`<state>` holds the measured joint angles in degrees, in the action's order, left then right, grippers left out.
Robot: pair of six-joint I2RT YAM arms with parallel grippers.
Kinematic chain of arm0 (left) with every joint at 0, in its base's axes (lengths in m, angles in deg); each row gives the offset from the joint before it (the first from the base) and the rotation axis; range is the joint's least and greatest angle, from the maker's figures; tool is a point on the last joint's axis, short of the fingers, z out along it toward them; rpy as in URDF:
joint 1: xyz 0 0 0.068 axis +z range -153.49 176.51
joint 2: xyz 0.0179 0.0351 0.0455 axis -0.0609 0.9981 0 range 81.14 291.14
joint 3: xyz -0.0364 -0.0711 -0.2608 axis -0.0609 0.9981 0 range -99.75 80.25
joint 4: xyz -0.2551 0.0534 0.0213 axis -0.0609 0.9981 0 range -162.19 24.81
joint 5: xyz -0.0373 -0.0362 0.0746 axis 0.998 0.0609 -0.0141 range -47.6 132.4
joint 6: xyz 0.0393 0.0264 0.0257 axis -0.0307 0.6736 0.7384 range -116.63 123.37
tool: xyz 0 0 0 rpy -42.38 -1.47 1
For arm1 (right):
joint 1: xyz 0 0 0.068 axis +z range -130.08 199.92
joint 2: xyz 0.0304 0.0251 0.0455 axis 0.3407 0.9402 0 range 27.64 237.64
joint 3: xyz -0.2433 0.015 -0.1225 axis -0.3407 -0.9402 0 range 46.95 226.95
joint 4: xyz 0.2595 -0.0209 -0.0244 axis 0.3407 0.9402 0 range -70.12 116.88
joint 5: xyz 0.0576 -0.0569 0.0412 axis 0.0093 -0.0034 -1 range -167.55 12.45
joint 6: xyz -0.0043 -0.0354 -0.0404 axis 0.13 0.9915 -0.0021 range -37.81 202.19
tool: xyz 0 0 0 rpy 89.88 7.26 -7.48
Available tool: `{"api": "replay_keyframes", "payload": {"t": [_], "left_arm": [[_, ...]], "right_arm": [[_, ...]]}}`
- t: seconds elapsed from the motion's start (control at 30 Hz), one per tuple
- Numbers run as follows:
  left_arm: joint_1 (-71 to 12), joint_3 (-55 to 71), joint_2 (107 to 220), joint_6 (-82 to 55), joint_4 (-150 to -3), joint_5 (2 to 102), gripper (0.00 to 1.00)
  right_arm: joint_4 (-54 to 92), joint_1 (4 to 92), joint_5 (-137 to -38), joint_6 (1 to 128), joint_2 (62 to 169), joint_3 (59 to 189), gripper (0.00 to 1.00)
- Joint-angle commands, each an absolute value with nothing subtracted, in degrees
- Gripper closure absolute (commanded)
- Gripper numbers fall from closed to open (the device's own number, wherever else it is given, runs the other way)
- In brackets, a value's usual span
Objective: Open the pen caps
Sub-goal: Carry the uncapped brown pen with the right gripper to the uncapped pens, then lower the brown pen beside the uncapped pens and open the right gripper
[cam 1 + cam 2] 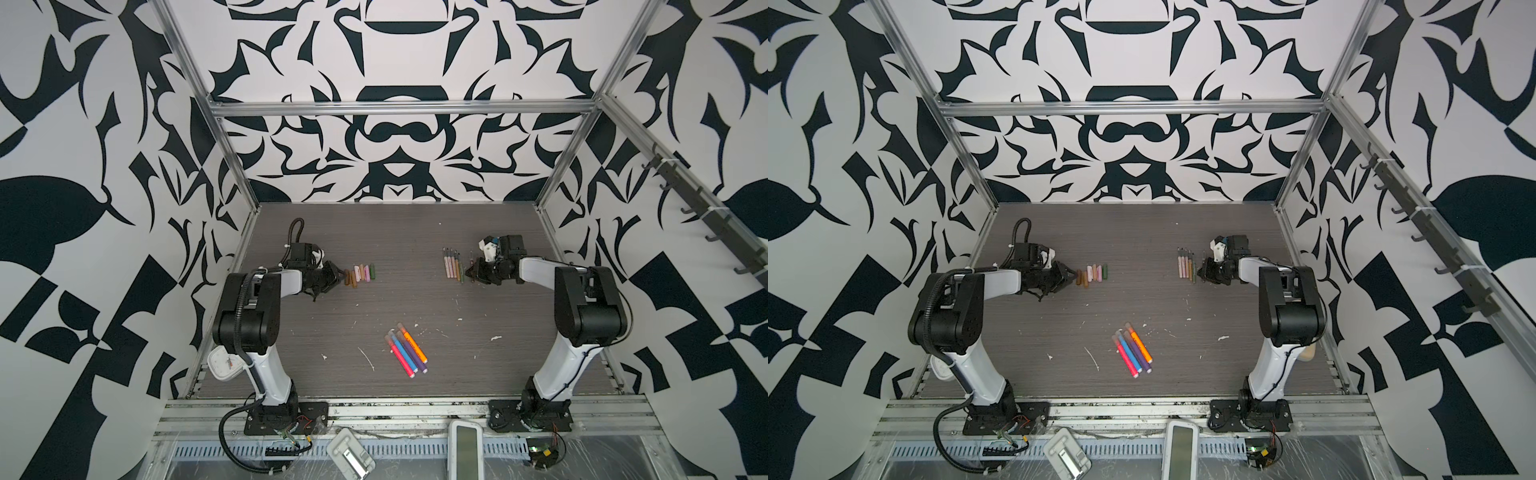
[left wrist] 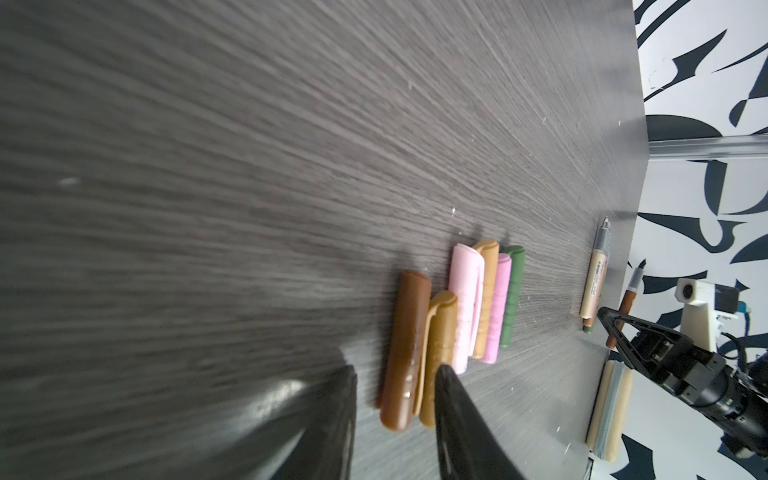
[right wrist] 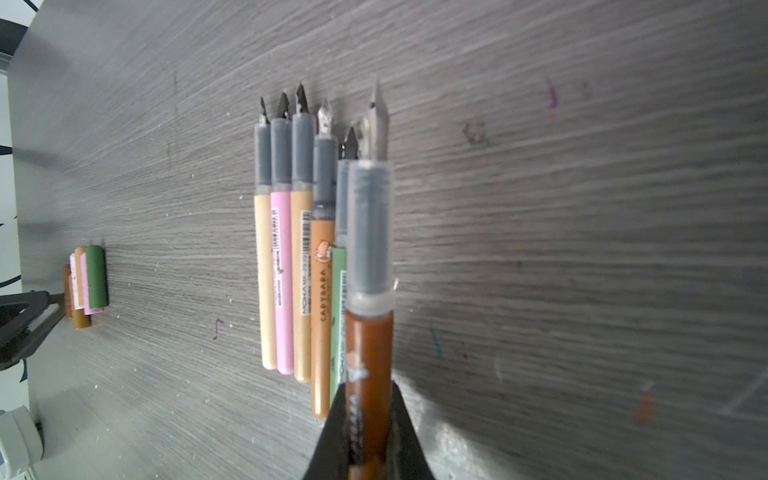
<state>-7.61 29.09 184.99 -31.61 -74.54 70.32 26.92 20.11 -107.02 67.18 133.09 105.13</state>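
Note:
Several pen caps lie side by side at the left of the table: brown, olive, pink, green. My left gripper is low beside them and open. The brown cap's near end lies between its fingertips, apart from one finger. My right gripper is shut on an uncapped brown pen, held just above a row of uncapped pens. Several thick markers lie at the front middle.
Aluminium frame posts and patterned walls close in the table on three sides. White specks and pen marks dot its surface. A tan roll lies by the right edge. Two white devices sit on the front rail.

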Motion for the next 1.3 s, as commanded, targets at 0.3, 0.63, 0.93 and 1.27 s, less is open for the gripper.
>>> {"api": "replay_keyframes", "payload": {"t": [0.3,0.63,0.93,1.27], "left_arm": [[-7.4,27.8,187.1,-31.9,-73.0,70.3,0.65],[-7.4,27.7,187.3,-32.0,-73.2,70.7,0.65],[-7.4,28.0,186.8,-32.0,-73.2,70.3,0.65],[-7.4,28.1,186.8,-32.1,-73.3,70.4,0.65]], "right_arm": [[29.0,20.0,-105.2,67.7,132.5,106.2,0.82],[28.9,20.0,-105.6,67.7,131.9,106.1,0.75],[28.8,20.1,-109.5,65.8,130.2,106.3,0.75],[28.3,20.0,-107.6,64.8,130.2,105.1,0.73]]}}
